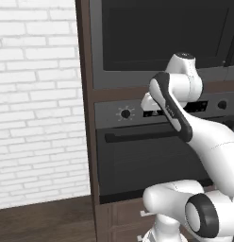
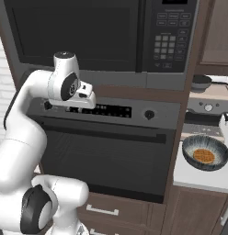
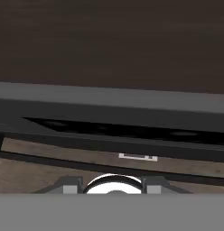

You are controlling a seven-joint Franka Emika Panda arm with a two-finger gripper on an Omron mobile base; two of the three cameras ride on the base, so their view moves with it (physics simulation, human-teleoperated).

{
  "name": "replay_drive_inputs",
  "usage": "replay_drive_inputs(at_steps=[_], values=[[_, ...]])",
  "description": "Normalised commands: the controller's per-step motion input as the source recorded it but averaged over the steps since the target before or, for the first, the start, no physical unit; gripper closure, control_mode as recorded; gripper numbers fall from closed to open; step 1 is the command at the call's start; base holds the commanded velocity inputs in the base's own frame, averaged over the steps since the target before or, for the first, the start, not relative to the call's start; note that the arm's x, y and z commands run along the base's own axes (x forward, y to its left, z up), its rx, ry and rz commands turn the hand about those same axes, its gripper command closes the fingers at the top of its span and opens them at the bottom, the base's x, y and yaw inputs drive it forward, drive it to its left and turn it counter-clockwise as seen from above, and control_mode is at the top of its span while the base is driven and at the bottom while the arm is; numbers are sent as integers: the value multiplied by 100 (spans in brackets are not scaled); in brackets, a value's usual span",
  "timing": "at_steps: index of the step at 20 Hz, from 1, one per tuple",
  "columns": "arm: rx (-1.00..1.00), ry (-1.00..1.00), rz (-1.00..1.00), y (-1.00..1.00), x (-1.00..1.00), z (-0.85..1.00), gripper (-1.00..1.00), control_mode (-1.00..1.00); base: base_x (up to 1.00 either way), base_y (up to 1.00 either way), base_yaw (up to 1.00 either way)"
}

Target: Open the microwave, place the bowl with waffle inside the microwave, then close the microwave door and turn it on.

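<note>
White arm (image 2: 24, 137) bent upward, its wrist (image 1: 182, 78) raised, elbow folded.

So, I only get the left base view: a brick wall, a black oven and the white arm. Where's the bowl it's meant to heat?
Observer: The bowl sits on a pale counter just right of the oven, in the right base view.
Operator: Is there any food in it?
Observer: Yes, the waffle lies flat in the middle of the bowl.
Operator: And where are the buttons to switch the microwave on?
Observer: The keypad is on the right side of the microwave, beside its dark glass door.
</note>
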Motion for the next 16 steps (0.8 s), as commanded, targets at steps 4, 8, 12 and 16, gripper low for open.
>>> replay_drive_inputs(at_steps=[4, 8, 12, 16], values=[[0, -8, 0, 0, -29, -6, -100, -100, 0, 0, 0], [0, -15, 0, 0, -64, -30, -100, -100, 0, 0, 0], [-5, -10, 0, 0, -56, -44, -100, -100, 0, 0, 0], [-10, -8, 0, 0, -44, -46, -100, -100, 0, 0, 0]])
